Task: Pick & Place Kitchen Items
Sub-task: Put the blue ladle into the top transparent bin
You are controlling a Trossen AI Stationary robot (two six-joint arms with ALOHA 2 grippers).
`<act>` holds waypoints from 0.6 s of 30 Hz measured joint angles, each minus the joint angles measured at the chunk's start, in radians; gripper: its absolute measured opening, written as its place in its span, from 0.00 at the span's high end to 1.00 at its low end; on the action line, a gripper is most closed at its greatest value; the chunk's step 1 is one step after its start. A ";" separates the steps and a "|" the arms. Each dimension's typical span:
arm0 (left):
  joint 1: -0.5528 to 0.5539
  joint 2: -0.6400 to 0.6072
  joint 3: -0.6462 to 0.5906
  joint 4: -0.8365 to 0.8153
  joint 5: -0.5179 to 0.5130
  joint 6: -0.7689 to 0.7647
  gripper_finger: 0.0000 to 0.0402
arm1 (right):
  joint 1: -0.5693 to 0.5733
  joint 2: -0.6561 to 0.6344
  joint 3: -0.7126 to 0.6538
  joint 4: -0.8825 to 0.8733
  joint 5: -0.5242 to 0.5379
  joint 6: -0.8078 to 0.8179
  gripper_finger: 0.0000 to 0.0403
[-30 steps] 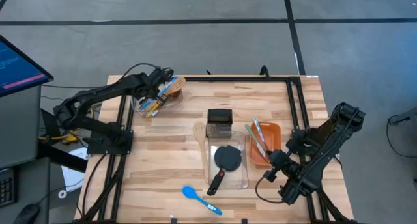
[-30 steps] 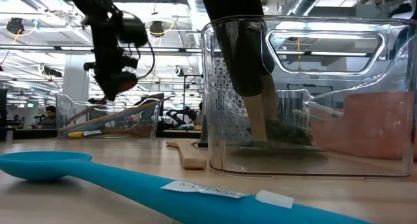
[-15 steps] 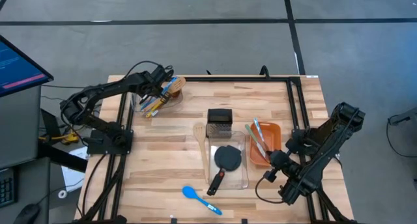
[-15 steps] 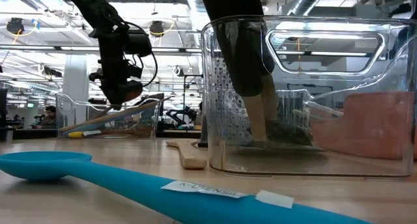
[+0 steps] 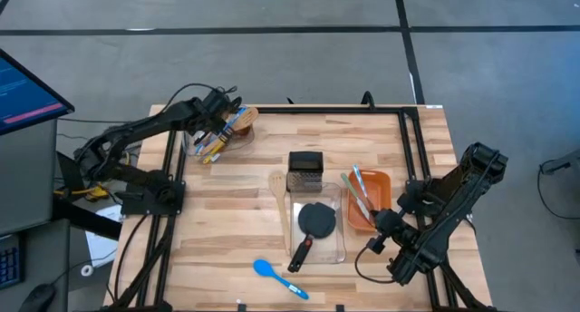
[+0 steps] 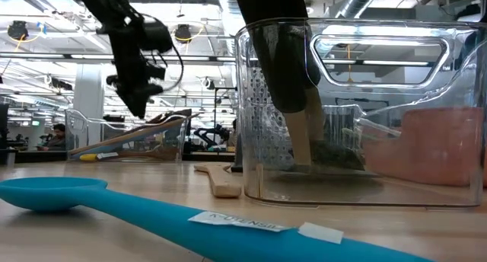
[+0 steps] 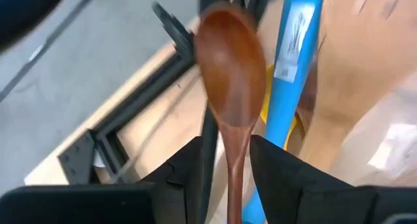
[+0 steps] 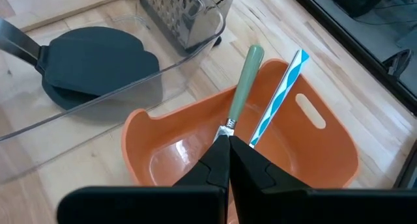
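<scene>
Two claws share the bench point(image 5: 227, 230): the left claw point(image 7: 225, 162), fingers apart around a wooden spoon point(image 7: 229, 87), hangs over the clear bin point(image 5: 213, 141) at upper left, apparently mid-release. Lifting clear comes next; the right claw point(image 8: 228, 155), pinched shut, waits above the orange tray point(image 8: 326, 152).

Counts visible from above: one steel box grater point(image 5: 305, 170); one black turner point(image 5: 313, 227); one loose blue spoon point(image 5: 277, 274); two clear bins point(image 5: 341, 248); one orange bin point(image 5: 381, 187); two robot arms. Utensils bunched in the far bin point(image 5: 217, 140) cannot be counted.

Bright, even overhead light with soft shadows (left wrist view blurred, low view's foreground soft).
</scene>
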 joint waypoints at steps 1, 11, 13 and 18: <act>0.000 -0.024 0.000 0.000 0.000 0.000 0.72 | 0.000 0.000 0.000 0.000 0.000 -0.001 1.00; -0.003 -0.355 0.000 0.002 0.164 -0.069 0.76 | 0.000 0.000 0.000 0.001 0.024 -0.042 1.00; -0.013 -0.416 0.000 0.003 0.260 -0.091 0.78 | 0.000 0.000 0.000 0.001 0.038 -0.043 1.00; -0.074 -0.539 -0.005 0.015 0.481 -0.088 0.86 | -0.006 0.000 0.000 0.001 0.063 -0.043 1.00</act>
